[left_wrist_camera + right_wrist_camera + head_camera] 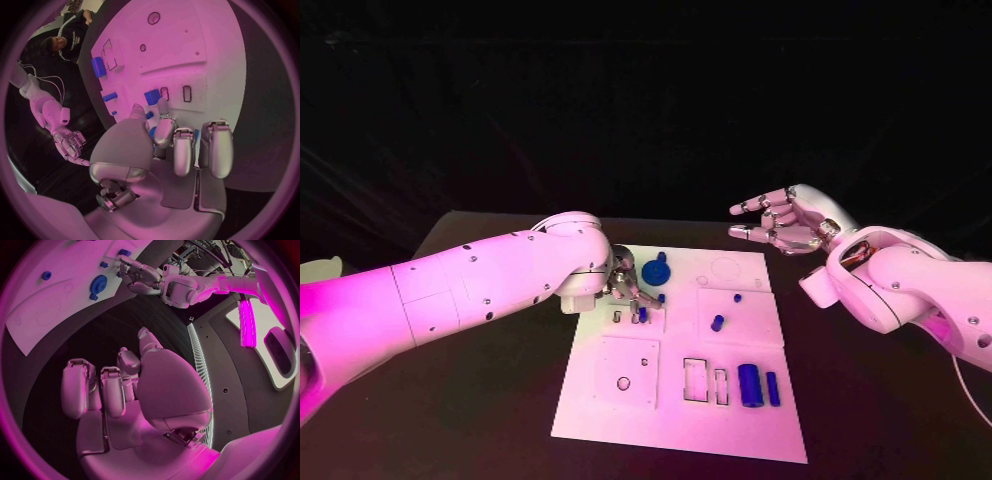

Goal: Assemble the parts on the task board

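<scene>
On the board, upper left: the left hand [626, 288] is down over the task board [678, 425], fingers reaching onto a small blue part [152, 96] beside two little rectangular slots [175, 93].
Left hand grip: from the head view I can't tell whether it has pinched the part or is only touching it; in the left wrist view two fingertips [162, 106] meet the blue piece while the other fingers hang clear.
Right hand: up at the right of the frame, above the board's far right corner, the right hand [783, 222] hovers with fingers loosely curled and apart, holding nothing.
Other parts: a blue round gear-like piece [656, 270] just past the left hand; a short blue peg [717, 323] mid-board; a tiny blue stud [736, 297] above it; two blue cylinders [759, 385] lying side by side at lower right, next to two empty rectangular outlines [704, 381].
Step in hand, my read: seating that small part into one of the slots by the fingertips.
How to do it well: keep the part square to the slot's long side, lower it straight, press lightly, and don't sweep the free fingers into the gear.
Risk: a tilted part could jam on the slot edge or skid across the smooth white plate.
</scene>
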Robot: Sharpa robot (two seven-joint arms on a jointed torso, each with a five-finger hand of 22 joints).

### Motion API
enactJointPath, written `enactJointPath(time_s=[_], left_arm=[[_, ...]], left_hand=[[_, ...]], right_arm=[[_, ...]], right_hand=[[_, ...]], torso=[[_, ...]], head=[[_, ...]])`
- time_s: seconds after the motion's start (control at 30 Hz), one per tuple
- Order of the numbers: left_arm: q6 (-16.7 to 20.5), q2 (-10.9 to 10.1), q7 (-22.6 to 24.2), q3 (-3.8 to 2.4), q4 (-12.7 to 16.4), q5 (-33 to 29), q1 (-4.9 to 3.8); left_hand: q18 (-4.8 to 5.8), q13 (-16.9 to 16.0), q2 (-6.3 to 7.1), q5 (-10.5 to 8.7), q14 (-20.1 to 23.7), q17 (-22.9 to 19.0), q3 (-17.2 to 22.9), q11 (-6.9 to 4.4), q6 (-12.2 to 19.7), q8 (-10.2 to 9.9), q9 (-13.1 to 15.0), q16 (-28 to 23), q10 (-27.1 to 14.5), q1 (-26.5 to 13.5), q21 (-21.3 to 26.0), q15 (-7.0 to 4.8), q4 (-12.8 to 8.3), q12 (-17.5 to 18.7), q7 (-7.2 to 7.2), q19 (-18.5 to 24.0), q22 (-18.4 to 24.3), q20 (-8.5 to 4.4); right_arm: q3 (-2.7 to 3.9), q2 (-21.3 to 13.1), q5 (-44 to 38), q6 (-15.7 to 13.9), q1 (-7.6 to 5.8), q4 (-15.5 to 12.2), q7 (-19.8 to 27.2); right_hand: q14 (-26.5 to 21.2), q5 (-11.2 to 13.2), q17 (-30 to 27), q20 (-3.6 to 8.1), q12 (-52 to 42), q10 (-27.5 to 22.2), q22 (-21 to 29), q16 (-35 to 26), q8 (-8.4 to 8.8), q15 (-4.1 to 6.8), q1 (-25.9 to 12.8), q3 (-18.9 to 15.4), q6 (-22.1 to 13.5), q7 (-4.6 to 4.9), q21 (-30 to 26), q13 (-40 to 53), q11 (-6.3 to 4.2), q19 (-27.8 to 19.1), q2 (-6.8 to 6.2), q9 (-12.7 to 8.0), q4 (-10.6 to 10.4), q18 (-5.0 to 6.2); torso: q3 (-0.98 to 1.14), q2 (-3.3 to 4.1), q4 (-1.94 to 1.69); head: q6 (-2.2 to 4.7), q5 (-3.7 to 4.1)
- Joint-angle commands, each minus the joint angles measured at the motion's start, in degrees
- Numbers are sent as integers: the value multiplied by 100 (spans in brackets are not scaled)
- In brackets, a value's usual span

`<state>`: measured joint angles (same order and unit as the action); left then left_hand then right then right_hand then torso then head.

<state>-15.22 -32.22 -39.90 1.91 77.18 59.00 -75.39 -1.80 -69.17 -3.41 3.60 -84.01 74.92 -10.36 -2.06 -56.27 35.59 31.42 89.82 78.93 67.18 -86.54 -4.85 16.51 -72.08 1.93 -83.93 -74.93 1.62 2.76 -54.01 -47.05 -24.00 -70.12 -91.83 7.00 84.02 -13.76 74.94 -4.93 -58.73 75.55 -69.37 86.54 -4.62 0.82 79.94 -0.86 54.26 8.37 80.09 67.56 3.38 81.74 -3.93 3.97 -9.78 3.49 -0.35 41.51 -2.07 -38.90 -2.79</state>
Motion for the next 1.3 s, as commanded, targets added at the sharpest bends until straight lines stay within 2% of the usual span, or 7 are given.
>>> enactJointPath(time_s=[0.03,0.17,0.27,0.33,0.97,1.1,1.3], left_arm=[[-188,28,-305,5,-13,32,-1],[-229,57,-304,11,-28,32,1],[-259,88,-302,21,-61,32,3],[-271,100,-302,28,-76,32,4],[-285,110,-300,35,-33,32,6],[-268,104,-300,35,-26,32,6],[-222,101,-299,34,-6,36,8]], left_hand=[[32,-5,-2,36,-599,1508,-17,5,54,30,35,18,47,74,-22,-32,-17,-22,-9,-310,-835,-38],[33,-13,-4,77,-599,1508,-6,2,73,56,85,18,49,156,-23,-34,-29,-25,-12,-310,-839,-40],[33,-14,-23,128,-599,1508,25,-2,85,84,137,18,48,242,-24,-38,-36,-20,-18,-310,-844,-43],[33,-17,-29,143,-599,1508,44,-4,94,95,161,18,49,285,-25,-39,-41,-20,-20,-309,-845,-44],[27,-20,-73,210,-599,1508,292,-18,179,131,319,18,40,647,-11,-51,-98,4,-34,-294,-828,-55],[25,-18,-97,220,-599,1508,480,-34,214,121,360,18,31,870,-6,-64,-174,18,-52,-290,-823,-66],[18,-9,-170,264,-599,1508,1053,-71,312,29,377,18,1,1461,14,-101,-437,61,-87,-272,-795,-101]], right_arm=[[-2,11,-89,69,6,8,-50],[-6,26,-103,55,7,28,-90],[-9,37,-153,59,8,41,-134],[-14,49,-201,65,10,49,-163],[-29,75,-306,89,28,85,-228],[-30,76,-309,92,31,97,-229],[-31,84,-311,96,39,122,-224]], right_hand=[[460,-50,981,11,27,-48,13,-36,-5,27,47,-24,46,5,-45,-17,-13,-45,66,2,26,78],[459,-59,975,15,25,-46,15,-42,-3,30,75,-20,48,4,-48,-24,-15,-44,86,0,47,78],[460,-97,975,20,33,-48,23,-45,-1,35,134,7,56,4,-56,-44,-19,-44,147,0,84,79],[459,-138,969,22,35,-49,27,-51,0,36,151,12,59,4,-60,-52,-19,-45,162,-1,100,79],[460,-164,968,23,39,-51,30,-52,2,37,161,11,62,4,-63,-62,-19,-44,166,-2,113,79],[460,-164,968,23,39,-51,30,-52,2,37,161,11,62,4,-63,-62,-19,-44,166,-2,113,79],[460,-164,968,23,39,-51,30,-52,2,37,161,11,62,4,-63,-62,-19,-44,166,-2,113,79]], torso=[[-2,2,0],[-2,2,-4],[1,-3,-7],[1,2,2],[3,4,-5],[2,3,-6],[4,4,-4]], head=[[-22,-10],[-17,3],[-18,6],[-16,-3],[-47,2],[-57,12],[-61,11]])
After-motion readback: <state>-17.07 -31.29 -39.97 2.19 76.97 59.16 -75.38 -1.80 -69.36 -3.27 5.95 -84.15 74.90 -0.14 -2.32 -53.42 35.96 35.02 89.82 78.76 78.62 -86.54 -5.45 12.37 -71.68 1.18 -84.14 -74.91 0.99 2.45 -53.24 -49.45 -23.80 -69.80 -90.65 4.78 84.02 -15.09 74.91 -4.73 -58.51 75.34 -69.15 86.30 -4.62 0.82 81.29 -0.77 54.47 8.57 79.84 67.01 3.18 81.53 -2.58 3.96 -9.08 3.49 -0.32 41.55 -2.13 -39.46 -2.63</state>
